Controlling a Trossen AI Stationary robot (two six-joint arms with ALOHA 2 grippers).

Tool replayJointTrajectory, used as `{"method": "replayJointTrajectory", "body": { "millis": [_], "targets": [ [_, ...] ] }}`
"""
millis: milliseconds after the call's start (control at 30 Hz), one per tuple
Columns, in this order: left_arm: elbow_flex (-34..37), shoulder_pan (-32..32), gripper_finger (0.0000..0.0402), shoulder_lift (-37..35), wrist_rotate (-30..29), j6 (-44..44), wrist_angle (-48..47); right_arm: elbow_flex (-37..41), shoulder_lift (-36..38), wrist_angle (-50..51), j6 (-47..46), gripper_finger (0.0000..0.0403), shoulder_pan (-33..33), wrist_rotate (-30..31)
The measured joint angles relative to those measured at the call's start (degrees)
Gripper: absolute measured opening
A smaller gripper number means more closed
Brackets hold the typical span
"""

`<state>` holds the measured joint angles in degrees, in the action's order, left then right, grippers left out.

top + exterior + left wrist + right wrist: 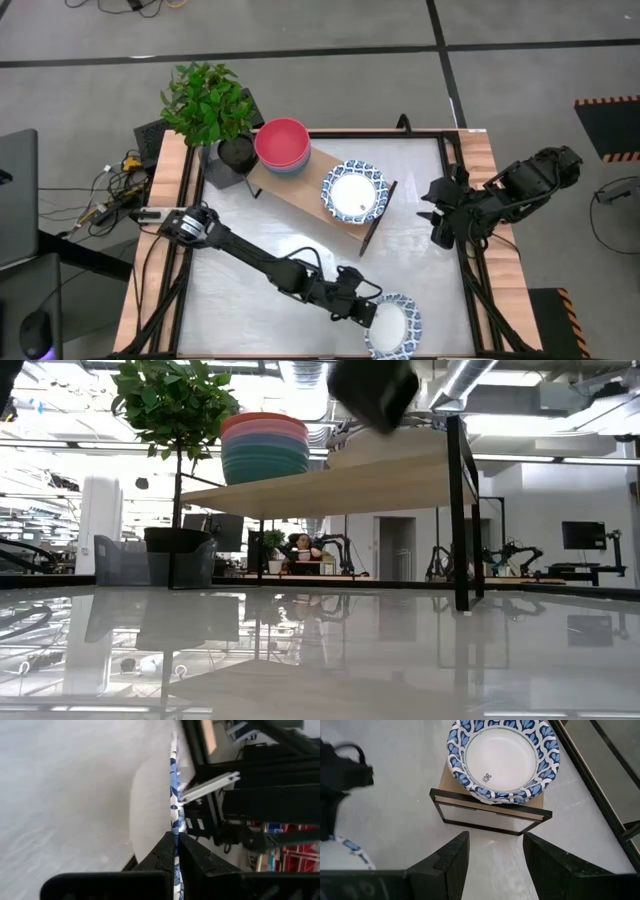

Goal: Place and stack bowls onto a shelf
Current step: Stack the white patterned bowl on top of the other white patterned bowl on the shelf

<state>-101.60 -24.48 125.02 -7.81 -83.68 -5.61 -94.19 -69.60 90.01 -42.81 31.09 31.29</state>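
The left gripper (372, 312), nearest the table's front edge and well apart from the shelf (300, 190), is clamped edge-on upon the rim of a white patterned bowl (396, 325). So thin a pinch risks the bowl pivoting or slipping in transit. Farther back, a second patterned bowl (503, 757) sits at the shelf's right end, overhanging its edge; a careless set-down could nudge it off. The plain stacked bowls (282, 145) occupy the shelf's left end. Beyond the right end, the right gripper (492, 865) waits, fingers apart.
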Motion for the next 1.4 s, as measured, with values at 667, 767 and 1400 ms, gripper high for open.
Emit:
{"method": "replayJointTrajectory", "body": {
  "millis": [667,767,1400],
  "targets": [
    [0.0,5.6,0.0000,-23.0,-13.2,17.4,-15.6,0.0,2.1,0.0,-2.2,0.0210,0.0,0.5],
    [0.0,6.8,0.0000,-26.0,-17.5,20.3,-16.2,0.0,2.2,0.0,-2.9,0.0210,0.0,0.9],
    [2.7,17.3,0.0000,-28.2,-25.1,16.7,-21.3,0.0,2.2,0.0,-3.8,0.0210,-0.2,5.1]
  ]
}}
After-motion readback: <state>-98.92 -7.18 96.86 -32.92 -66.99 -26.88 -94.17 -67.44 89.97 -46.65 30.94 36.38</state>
